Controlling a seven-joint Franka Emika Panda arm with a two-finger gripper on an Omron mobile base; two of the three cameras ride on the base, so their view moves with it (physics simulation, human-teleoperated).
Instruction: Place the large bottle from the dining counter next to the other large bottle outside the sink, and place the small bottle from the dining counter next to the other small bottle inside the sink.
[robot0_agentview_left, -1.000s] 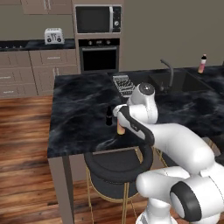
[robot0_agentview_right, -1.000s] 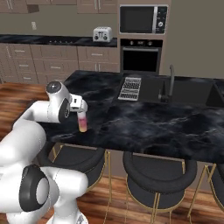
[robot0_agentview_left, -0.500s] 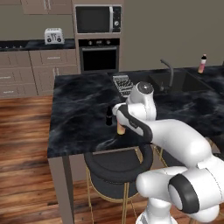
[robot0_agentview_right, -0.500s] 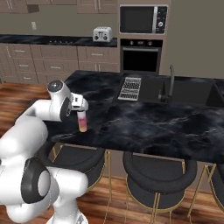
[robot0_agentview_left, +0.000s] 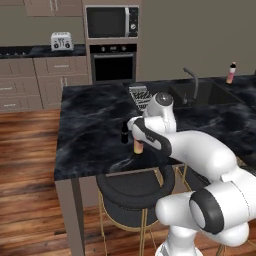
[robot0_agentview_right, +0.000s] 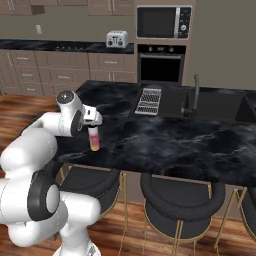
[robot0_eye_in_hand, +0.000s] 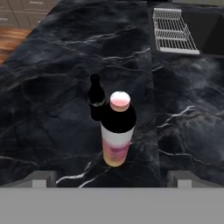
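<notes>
On the dining counter stands the large pink-yellow bottle, upright near the front edge. The small black bottle stands close beside it, apart from it. My gripper hangs open just above and behind the large bottle, its fingertips spread wide on either side, touching nothing. The other large bottle stands on the counter past the sink. The tiny pink bottle is hidden.
A ribbed metal drain rack lies left of the sink with its dark faucet. Black stools line the counter's front. Lower cabinets carry a toaster; oven and microwave stand behind.
My hand has edged slightly closer over the large bottle. Both bottles stand where they were.
</notes>
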